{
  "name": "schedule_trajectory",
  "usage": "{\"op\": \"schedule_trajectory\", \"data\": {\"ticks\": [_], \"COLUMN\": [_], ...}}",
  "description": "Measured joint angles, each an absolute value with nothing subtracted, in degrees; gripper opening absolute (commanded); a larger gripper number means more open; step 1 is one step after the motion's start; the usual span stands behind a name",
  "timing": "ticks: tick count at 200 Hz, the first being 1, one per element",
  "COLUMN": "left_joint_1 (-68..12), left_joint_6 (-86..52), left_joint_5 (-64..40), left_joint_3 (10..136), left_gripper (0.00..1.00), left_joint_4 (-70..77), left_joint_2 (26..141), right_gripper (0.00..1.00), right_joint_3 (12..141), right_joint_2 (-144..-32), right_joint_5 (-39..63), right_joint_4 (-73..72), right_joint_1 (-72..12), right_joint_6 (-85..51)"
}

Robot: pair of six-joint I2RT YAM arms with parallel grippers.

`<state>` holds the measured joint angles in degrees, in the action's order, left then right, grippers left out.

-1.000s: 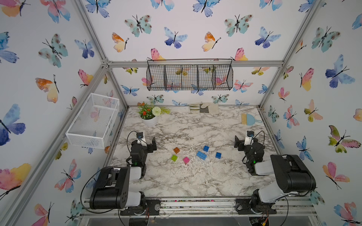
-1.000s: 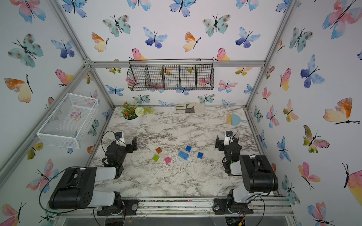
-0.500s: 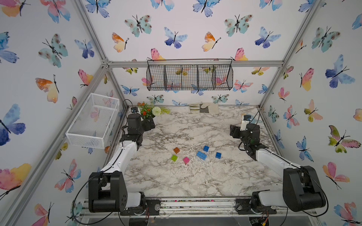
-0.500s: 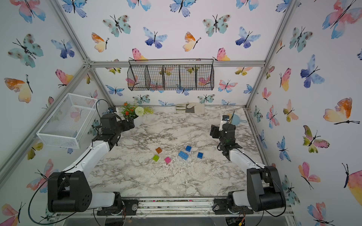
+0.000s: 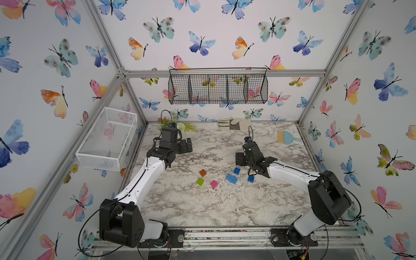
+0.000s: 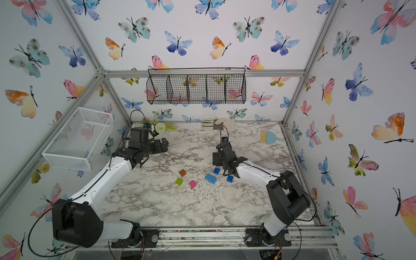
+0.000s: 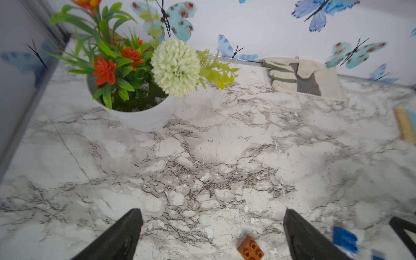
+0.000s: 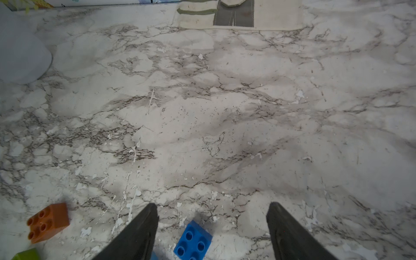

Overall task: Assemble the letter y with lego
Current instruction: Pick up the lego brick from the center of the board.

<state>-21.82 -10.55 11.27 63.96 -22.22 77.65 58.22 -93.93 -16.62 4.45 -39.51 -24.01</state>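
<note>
The lego (image 6: 210, 179) is all in play, and not one piece is joined! Six plastic bricks lie loose and studs-up in the middle of the grey-veined marble-look table (image 5: 202, 207), each apart from its neighbours.

Right side of the cluster:
- a small dark blue square studded brick (image 5: 236, 170)
- the longer light blue studded brick (image 5: 231, 179), just nearer than it
- a second dark blue square brick (image 5: 251, 178), off to the right

Left side:
- the small orange studded brick (image 5: 202, 172), farthest back
- the lime green studded brick (image 5: 200, 182) and the pink studded brick (image 5: 214, 184), nearer

There's no letter y anywhere, so I'd call this the very start, with every join left to make.

The right gripper (image 8: 213, 204) hangs just beyond the farther dark blue square. Its jaws are well apart and empty, and that brick sits in line with the gap between the black fingers (image 8: 139, 234). It looks the likely first pick.

The left gripper (image 7: 211, 211) is spread wide and holds nothing. It is over bare table to the far left of the cluster, and the orange brick is the closest to it.

At the far edge there's a white pot of artificial flowers (image 7: 144, 119) in the left corner. A pale canvas work glove (image 5: 234, 123) lies in the middle, and a light blue hand brush with tan bristles (image 5: 286, 137) lies to the right.
</note>
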Motion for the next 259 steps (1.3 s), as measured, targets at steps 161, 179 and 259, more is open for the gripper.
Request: {"op": "schedule_trajectory", "data": {"ticks": [161, 179, 259], "left_joint_1": [-25.1, -24.3, -24.4], "left_joint_6": [-14.5, -14.7, -15.3], "left_joint_5": [16.1, 15.1, 11.8], "left_joint_3": [52.4, 52.6, 52.7], "left_gripper": [0.95, 0.95, 0.93], "left_joint_4": [-16.9, -16.6, -17.0], "left_joint_2": [69.6, 69.5, 69.5], "right_gripper": [0.78, 0.75, 0.63], "right_joint_3": [72.2, 71.4, 70.5], "right_joint_2": [-108.2, -108.2, -110.3], "right_joint_5": [-13.2, -10.9, -6.2], "right_joint_4": [19.5, 19.8, 23.4], "right_joint_1": [-43.1, -40.8, -37.7], "right_joint_6": [-37.2, -40.3, -45.5]}}
